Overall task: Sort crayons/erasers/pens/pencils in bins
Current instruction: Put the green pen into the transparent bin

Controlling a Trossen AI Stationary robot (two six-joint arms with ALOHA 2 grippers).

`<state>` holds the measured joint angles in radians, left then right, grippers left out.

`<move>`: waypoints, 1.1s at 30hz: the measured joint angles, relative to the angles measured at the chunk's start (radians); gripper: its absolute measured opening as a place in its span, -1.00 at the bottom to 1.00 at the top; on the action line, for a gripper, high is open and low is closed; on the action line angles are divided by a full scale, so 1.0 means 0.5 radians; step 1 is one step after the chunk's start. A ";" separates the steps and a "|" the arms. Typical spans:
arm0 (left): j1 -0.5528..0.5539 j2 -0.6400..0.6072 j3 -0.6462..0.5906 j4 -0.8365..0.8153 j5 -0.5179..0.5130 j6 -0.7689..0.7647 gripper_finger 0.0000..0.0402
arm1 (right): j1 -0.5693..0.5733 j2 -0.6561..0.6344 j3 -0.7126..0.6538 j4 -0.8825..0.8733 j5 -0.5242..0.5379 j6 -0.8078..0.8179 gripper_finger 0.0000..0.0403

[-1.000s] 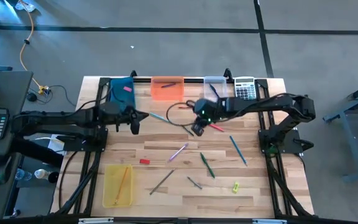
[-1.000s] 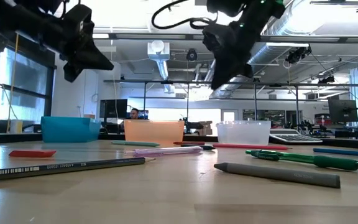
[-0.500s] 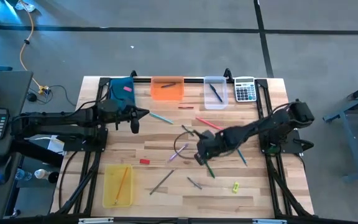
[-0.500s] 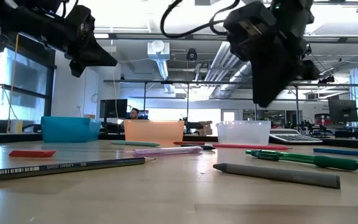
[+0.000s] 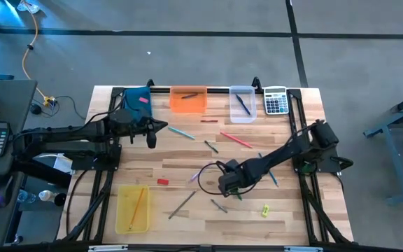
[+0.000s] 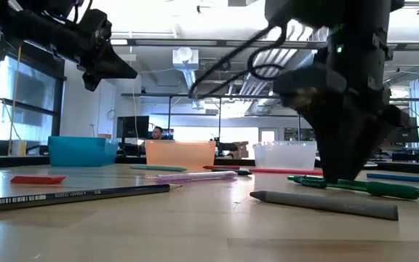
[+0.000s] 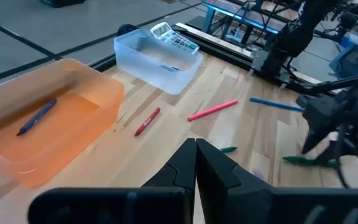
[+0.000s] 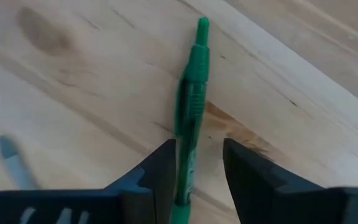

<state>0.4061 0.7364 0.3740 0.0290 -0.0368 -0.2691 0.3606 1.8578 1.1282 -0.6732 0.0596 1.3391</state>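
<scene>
Around the right tool (image 5: 228, 187), low on the bench (image 5: 306, 210) with its fingers spread either side of the green pen (image 8: 190, 118), a grey crayon (image 5: 219, 206) lies just nearer and a lilac pencil (image 5: 201, 171) to its left. Bare wood opens near right. Bins (image 5: 188, 99) and calculator (image 5: 276, 101) line the far edge; the left tool (image 5: 151, 141) hangs near them.

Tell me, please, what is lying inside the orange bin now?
Inside the orange bin one dark bluish stick lies on the bottom; the left wrist view shows it clearly. Nothing else shows there. The part nearest that camera is hidden by the bin's wall.
</scene>
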 joint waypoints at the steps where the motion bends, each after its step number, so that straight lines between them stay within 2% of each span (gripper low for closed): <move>1: 0.000 0.000 0.000 -0.006 0.010 0.000 -1.00 | -0.001 0.017 0.002 0.000 0.000 0.014 -0.37; 8: 0.001 0.000 0.000 -0.016 0.020 0.000 -1.00 | -0.026 0.075 0.010 0.010 -0.037 0.020 -0.45; 16: 0.001 0.000 0.000 -0.019 0.015 0.000 -1.00 | -0.083 0.072 0.008 -0.022 -0.125 -0.123 -0.86; 20: 0.001 0.000 0.000 -0.019 0.003 -0.015 -1.00 | -0.133 0.016 0.006 -0.055 -0.181 -0.280 -0.96; 27: 0.001 0.000 0.000 -0.018 -0.002 -0.064 -1.00 | -0.342 -0.259 -0.001 -0.087 -0.110 -0.494 -0.95; 33: 0.001 0.000 0.000 -0.014 -0.009 -0.069 -1.00 | -0.628 -0.604 0.002 -0.073 -0.059 -0.756 -0.95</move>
<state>0.4065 0.7364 0.3740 0.0221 -0.0414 -0.3035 0.0464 1.5559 1.1290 -0.7096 0.0302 0.9613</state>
